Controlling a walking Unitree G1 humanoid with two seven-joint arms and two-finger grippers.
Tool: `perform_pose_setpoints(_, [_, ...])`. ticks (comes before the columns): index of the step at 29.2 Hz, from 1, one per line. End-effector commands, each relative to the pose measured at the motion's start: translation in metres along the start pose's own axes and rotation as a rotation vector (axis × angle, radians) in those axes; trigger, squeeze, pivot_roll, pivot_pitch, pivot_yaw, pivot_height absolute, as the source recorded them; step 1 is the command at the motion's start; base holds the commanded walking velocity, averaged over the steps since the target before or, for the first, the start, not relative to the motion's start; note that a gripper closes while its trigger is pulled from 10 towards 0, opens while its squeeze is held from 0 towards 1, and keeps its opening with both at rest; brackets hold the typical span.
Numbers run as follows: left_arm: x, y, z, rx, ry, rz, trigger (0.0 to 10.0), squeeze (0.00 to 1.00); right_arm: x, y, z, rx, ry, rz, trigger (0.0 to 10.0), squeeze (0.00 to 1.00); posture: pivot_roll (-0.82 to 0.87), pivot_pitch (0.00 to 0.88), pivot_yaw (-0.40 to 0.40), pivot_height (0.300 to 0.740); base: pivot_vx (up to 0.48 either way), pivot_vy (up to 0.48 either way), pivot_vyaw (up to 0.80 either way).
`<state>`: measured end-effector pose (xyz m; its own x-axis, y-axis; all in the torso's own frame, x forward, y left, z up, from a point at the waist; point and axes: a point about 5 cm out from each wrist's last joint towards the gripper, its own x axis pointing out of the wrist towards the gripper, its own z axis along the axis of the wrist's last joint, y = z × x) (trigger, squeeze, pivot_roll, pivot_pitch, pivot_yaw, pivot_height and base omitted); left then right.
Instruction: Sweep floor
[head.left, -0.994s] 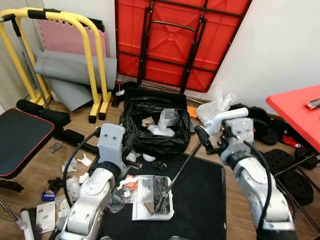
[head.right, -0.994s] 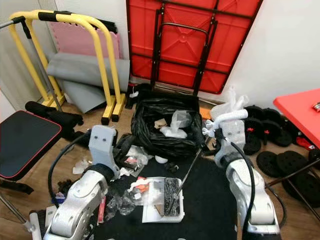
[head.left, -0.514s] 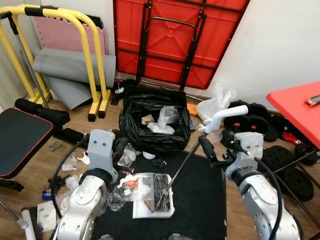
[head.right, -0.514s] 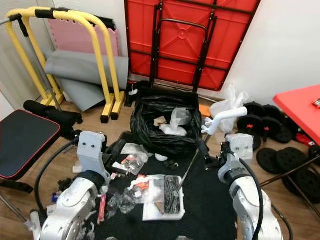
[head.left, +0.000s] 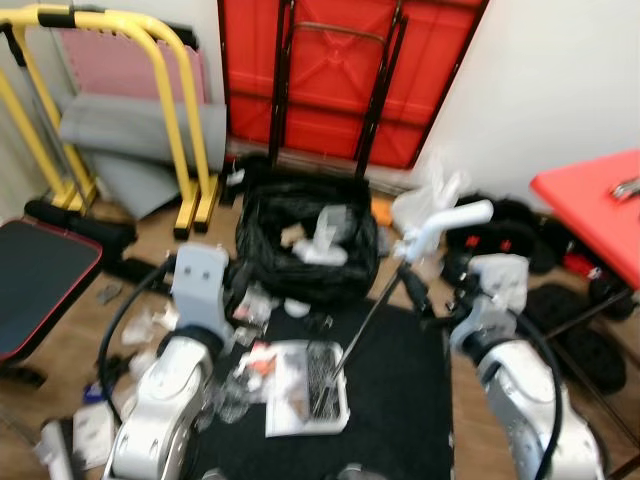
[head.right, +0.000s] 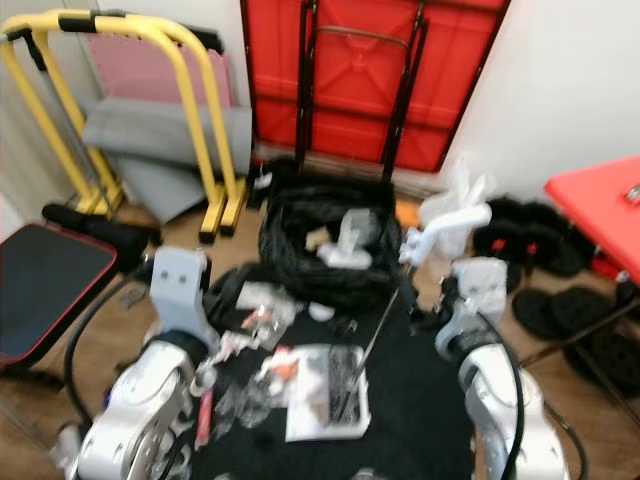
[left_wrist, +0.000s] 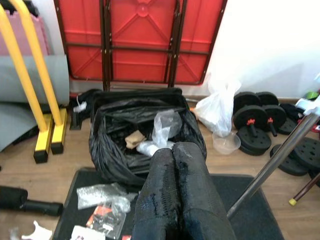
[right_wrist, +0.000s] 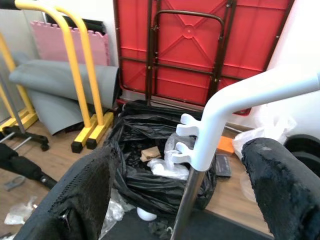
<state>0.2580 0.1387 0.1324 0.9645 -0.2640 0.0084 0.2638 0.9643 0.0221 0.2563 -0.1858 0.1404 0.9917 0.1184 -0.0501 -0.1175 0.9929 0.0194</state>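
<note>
White dustpan's long shaft slants across the black mat (head.left: 400, 400). Left gripper (left_wrist: 175, 165) fingers clenched, empty; right gripper (right_wrist: 190, 170) fingers spread either side of the white handle, not gripping. Beyond: black trash bag (head.left: 305, 245), red folded table (head.left: 340, 80).

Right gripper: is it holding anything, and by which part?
Nothing is gripped. The right gripper is open, its fingers spread either side of the dustpan's metal shaft, just below the white handle, not touching it.

Litter (head.left: 262, 362) crowds the mat's (head.left: 400, 400) left and a partly filled black bag stands at the mat's back; its right lies bare.
</note>
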Motion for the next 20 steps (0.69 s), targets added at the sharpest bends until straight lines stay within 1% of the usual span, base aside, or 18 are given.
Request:
perform_pose_setpoints(1, [0.006, 0.001, -0.001, 0.002, -0.007, 0.004, 10.0, 0.0, 0.005, -0.009, 0.001, -0.02, -0.013, -0.043, 10.0, 0.0, -0.14, 0.046, -0.146, 0.74, 0.0, 0.0, 0.0])
perform_pose_setpoints(2, [0.01, 0.001, 0.0, 0.004, -0.01, 0.005, 10.0, 0.0, 0.01, -0.01, 0.002, -0.025, -0.02, -0.055, 10.0, 0.0, -0.14, 0.046, -0.146, 0.74, 0.0, 0.0, 0.0])
perform_pose_setpoints(3, [0.01, 0.001, 0.0, 0.004, -0.01, 0.005, 10.0, 0.0, 0.01, -0.01, 0.002, -0.025, -0.02, -0.055, 10.0, 0.0, -0.14, 0.046, -0.146, 0.74, 0.0, 0.0, 0.0])
perform_pose_setpoints(4, [0.014, 0.002, 0.001, 0.023, -0.012, 0.001, 10.0, 0.0, 0.014, -0.011, 0.002, -0.043, -0.01, -0.067, 10.0, 0.0, -0.14, 0.035, -0.139, 0.74, 0.0, 0.0, 0.0])
perform_pose_setpoints(6, [0.017, 0.002, 0.0, 0.032, -0.01, 0.002, 10.0, 0.0, 0.016, -0.012, 0.002, -0.052, -0.007, -0.075, 10.0, 0.0, -0.14, 0.029, -0.135, 0.735, 0.0, 0.0, 0.0])
perform_pose_setpoints(10, [0.02, 0.005, -0.002, 0.032, -0.002, 0.013, 10.0, 0.0, 0.019, -0.014, 0.004, -0.053, -0.014, -0.09, 10.0, 0.0, -0.15, 0.023, -0.135, 0.72, 0.0, 0.0, 0.0])
perform_pose_setpoints(14, [0.024, 0.006, -0.003, 0.036, -0.005, 0.02, 10.0, 0.0, 0.024, -0.016, 0.006, -0.076, -0.027, -0.079, 10.0, 0.0, -0.15, 0.022, -0.145, 0.7, 0.0, 0.0, 0.0])
perform_pose_setpoints(20, [0.026, 0.008, -0.004, 0.031, -0.01, 0.029, 10.0, 0.0, 0.028, -0.016, 0.006, -0.076, -0.036, -0.078, 10.0, 0.0, -0.15, 0.025, -0.142, 0.675, 0.0, 0.0, 0.0])
